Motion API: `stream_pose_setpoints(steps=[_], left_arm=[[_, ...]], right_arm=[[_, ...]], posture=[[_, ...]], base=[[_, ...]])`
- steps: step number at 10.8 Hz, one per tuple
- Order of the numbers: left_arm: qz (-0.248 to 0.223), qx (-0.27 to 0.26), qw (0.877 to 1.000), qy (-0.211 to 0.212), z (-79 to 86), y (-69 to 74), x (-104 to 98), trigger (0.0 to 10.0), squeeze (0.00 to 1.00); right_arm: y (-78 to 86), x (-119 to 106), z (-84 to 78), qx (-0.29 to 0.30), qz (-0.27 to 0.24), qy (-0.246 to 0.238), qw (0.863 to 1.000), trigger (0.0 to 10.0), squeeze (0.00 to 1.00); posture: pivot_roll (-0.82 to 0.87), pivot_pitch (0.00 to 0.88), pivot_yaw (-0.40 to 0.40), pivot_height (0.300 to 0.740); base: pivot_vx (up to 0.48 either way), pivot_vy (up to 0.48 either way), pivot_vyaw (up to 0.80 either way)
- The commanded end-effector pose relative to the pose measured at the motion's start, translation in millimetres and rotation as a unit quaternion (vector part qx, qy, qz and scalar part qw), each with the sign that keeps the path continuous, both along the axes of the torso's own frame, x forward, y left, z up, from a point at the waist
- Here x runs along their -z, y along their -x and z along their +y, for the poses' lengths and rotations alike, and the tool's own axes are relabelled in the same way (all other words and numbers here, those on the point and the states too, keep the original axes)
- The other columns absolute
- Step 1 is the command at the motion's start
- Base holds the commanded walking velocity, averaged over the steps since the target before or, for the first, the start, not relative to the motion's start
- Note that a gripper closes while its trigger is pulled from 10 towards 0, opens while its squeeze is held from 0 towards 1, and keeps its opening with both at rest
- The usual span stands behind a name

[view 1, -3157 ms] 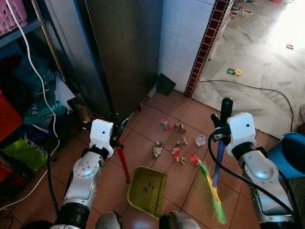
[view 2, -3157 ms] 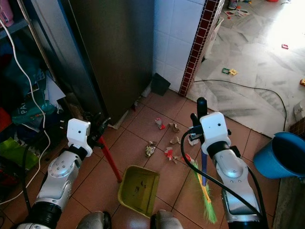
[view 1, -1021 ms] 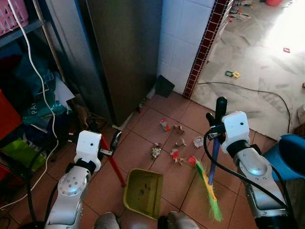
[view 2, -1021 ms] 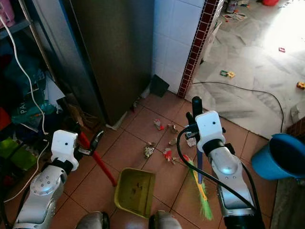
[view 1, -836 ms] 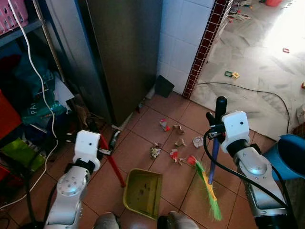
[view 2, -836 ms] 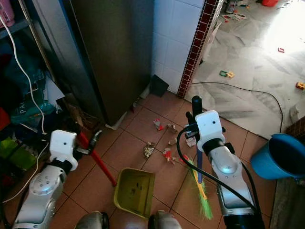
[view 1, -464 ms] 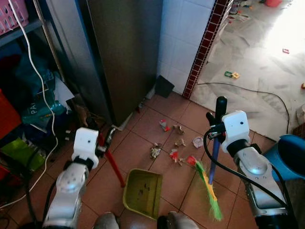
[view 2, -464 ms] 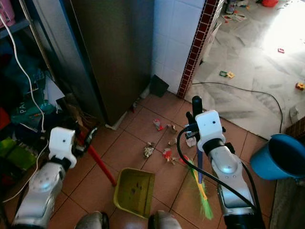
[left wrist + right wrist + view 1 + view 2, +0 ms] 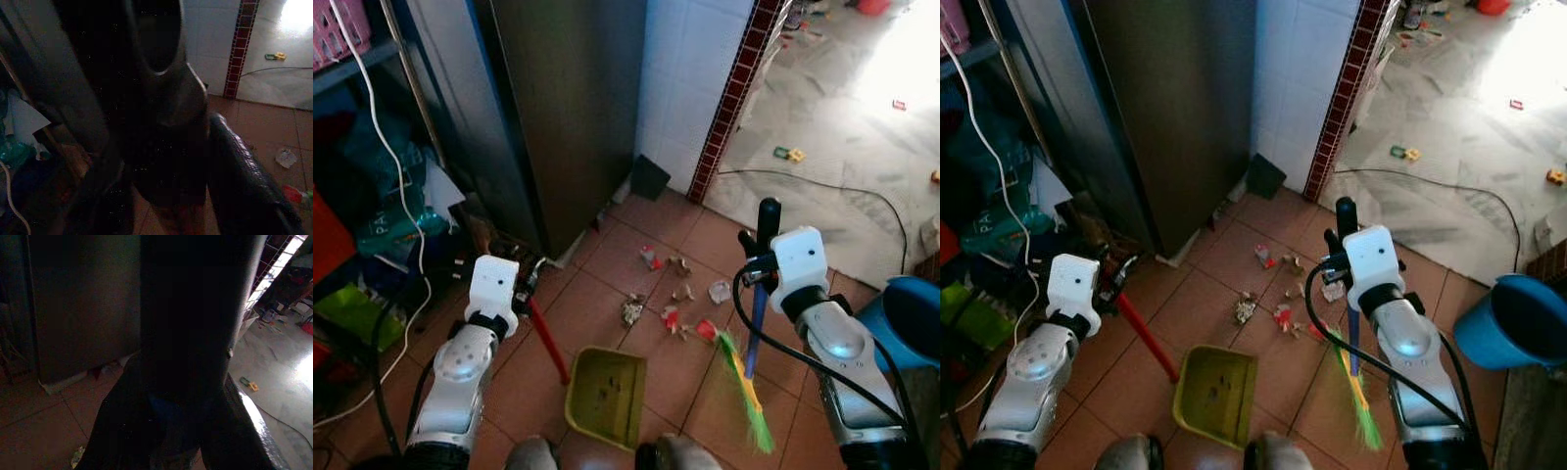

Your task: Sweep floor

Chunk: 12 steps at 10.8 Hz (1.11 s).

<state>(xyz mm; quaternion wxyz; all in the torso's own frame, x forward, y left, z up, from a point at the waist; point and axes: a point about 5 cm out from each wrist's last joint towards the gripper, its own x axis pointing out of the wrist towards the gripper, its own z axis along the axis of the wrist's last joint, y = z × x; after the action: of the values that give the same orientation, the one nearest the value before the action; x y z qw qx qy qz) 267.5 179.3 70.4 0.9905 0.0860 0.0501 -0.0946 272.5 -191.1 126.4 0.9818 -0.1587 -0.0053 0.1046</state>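
A yellow-green dustpan [image 9: 605, 395] rests on the terracotta tiles in front of my feet, its red handle [image 9: 548, 338] slanting up to the left. My left gripper [image 9: 524, 285] is shut on the top of that handle. My right gripper [image 9: 756, 262] is shut on the blue broom handle [image 9: 754, 328], whose black top sticks up above it. The green and yellow bristles [image 9: 746, 394] touch the floor right of the dustpan. Scraps of paper and red litter [image 9: 674, 294] lie scattered just beyond the dustpan and bristles.
A tall steel cabinet [image 9: 568, 98] and white tiled wall [image 9: 690, 69] stand ahead. Cluttered shelves [image 9: 372, 196] with a white cord are at the left. A blue bucket [image 9: 913, 318] sits at the right. A black cable [image 9: 822, 181] crosses the marble floor beyond.
My left gripper's fingers, spread beside the red handle a second ago, have closed on it and the left wrist has turned. The broom and right arm have stayed put.
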Motion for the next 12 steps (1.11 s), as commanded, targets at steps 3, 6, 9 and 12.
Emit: stream_pose_setpoints(steps=[3,6,9,12], left_arm=[[-0.003,0.019,1.000,-0.001,-4.0,2.4,0,0.0,0.00],[-0.028,0.045,0.999,-0.011,-12.6,5.0,-8,0.0,0.00],[-0.029,0.064,0.997,-0.027,-17.0,15.9,-6,0.0,0.00],[-0.063,0.048,0.997,-0.011,-26.3,-8.0,-18,0.0,0.00]], right_arm=[[-1.6,-10,-1.7,-0.004,-0.024,0.015,1.000,10.0,0.00],[-2.5,-10,-0.7,-0.005,-0.026,0.014,1.000,10.0,0.00],[-3.5,-8,1.3,-0.006,-0.026,0.012,1.000,10.0,0.00],[-5.2,-10,0.0,0.004,-0.040,0.029,0.999,10.0,0.00]], posture=[[-0.09,0.086,-0.088,0.740],[-0.08,0.081,-0.082,0.740],[-0.07,0.072,-0.079,0.740],[-0.07,0.061,-0.066,0.740]], base=[[0.000,0.000,0.00],[0.000,0.000,0.00],[0.000,0.000,0.00],[0.000,0.000,0.00]])
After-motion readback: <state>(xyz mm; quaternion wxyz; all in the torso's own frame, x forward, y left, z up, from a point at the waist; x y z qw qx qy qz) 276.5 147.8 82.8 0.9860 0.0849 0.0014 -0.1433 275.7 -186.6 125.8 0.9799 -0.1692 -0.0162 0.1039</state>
